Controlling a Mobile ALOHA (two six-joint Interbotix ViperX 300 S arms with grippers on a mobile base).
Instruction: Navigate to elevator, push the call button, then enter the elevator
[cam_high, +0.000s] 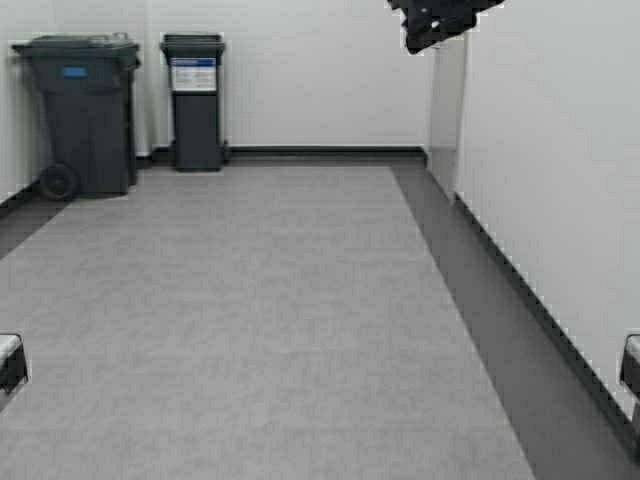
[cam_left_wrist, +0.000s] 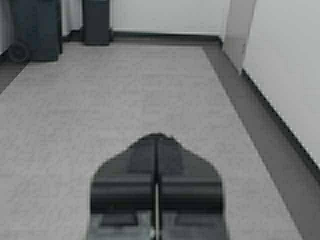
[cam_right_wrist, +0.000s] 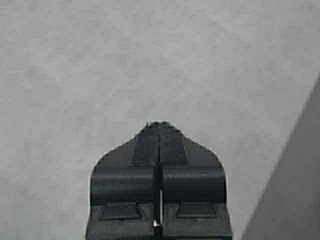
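Two dark bins stand at the far wall in the high view: a big wheeled bin (cam_high: 80, 112) at about ten o'clock and a thin bin (cam_high: 195, 100) with a blue and white label just beside it at eleven. Grey carpet (cam_high: 250, 320) fills the floor, with a dark strip (cam_high: 500, 330) running toward one o'clock along the white wall (cam_high: 560, 170). No elevator shows in any view.

From the left wrist, the left gripper (cam_left_wrist: 156, 137) has its two fingers pressed together and points at twelve o'clock down the carpet toward the bins.

From the right wrist, the right gripper (cam_right_wrist: 159, 125) is pressed together too and holds nothing, above the carpet.
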